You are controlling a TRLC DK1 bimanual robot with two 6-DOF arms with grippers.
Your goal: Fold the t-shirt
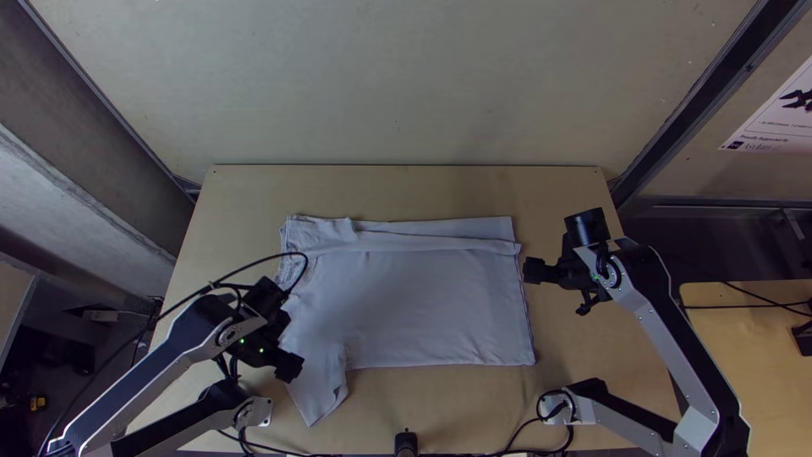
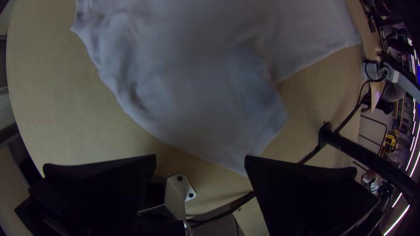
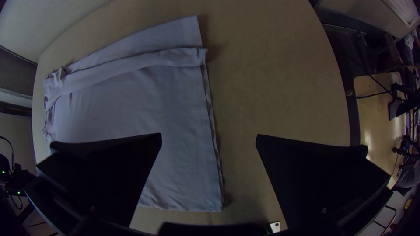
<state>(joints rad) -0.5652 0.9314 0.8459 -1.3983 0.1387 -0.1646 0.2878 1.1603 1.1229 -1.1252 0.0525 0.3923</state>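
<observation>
Pale-grey t-shirt [image 1: 423, 305], part-folded; wooden tabletop [image 1: 406, 188] beyond every edge; left claw [image 1: 292, 367], right claw [image 1: 533, 271], fingers apart

In the top view, you count 1 t-shirt [image 1: 423, 300]. You have 2 robot arms — left arm [image 1: 173, 349], right arm [image 1: 677, 347] — and 2 grippers: left gripper [image 1: 290, 367], right gripper [image 1: 533, 271]. You tally 2 wooden tables, work table [image 1: 406, 190] and side table [image 1: 744, 338], plus 1 printed sheet [image 1: 774, 123].

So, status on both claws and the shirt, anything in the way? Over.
Left gripper open above T-shirt, near its left edge, possibly in the way. Right gripper open by right edge. T-shirt flat, band folded along far side.
</observation>
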